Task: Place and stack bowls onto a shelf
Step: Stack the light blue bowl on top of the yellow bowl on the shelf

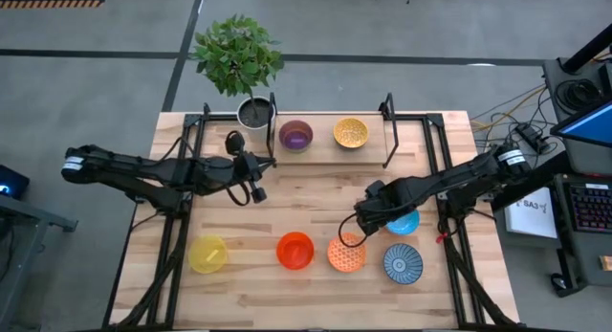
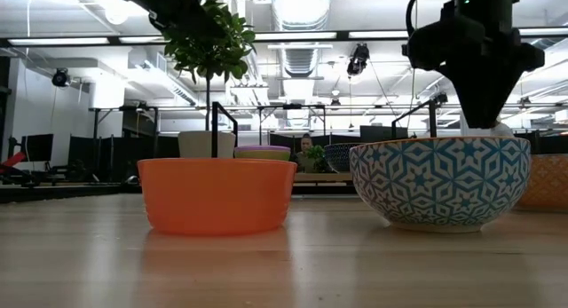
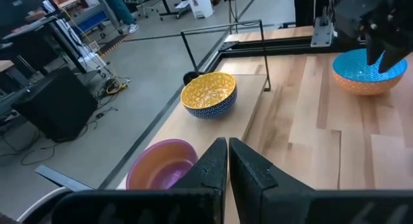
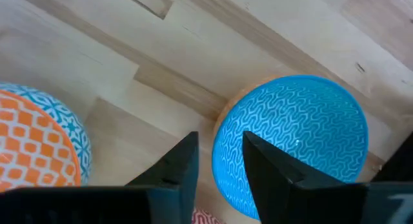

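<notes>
Room: workshop with grey floor; a seated person shows far off in the low view, centre, behind the bowls.
Surface: light-wood table (image 1: 316,193), centre of the high view.
Shelf (image 1: 320,148): upper centre, holding purple bowl (image 1: 295,135) and yellow patterned bowl (image 1: 351,132); potted plant (image 1: 237,55) at its left end.
Hidden: light blue bowl (image 1: 405,222) is largely covered by the right arm in the high view; whether the rim is touched cannot be told.
Right gripper (image 4: 218,161): right of centre, fingers slightly apart, straddling the light blue bowl's near rim; dotted orange bowl (image 1: 346,254) just beside.
Left gripper (image 3: 228,161): left of centre, near the shelf, fingers almost together, holding nothing.
Front row: plain yellow bowl (image 1: 207,254), red-orange bowl (image 1: 295,250), blue-and-white bowl (image 1: 403,263), lower frame.
</notes>
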`<move>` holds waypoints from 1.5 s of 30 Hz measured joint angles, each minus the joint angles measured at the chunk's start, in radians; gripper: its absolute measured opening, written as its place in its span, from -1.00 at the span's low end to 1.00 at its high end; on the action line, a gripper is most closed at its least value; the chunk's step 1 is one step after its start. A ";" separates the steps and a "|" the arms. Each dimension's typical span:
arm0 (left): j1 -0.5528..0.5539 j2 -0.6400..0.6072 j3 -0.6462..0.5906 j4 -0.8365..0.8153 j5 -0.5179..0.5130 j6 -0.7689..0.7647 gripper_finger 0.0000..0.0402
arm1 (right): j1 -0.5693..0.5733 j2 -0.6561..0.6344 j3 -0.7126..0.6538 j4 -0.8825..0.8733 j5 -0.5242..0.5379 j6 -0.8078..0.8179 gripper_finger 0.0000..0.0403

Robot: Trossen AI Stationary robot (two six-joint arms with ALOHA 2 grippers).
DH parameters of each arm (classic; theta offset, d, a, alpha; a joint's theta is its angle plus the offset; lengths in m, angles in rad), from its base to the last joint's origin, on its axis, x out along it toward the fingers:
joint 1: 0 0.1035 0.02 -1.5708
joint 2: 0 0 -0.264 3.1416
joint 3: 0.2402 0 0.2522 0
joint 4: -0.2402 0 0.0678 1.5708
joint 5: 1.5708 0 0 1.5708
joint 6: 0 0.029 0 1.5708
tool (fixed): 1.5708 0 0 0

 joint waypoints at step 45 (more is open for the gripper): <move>0.000 0.000 -0.001 0.002 -0.016 0.013 -1.00 | -0.003 0.127 -0.084 0.125 -0.056 -0.095 -0.93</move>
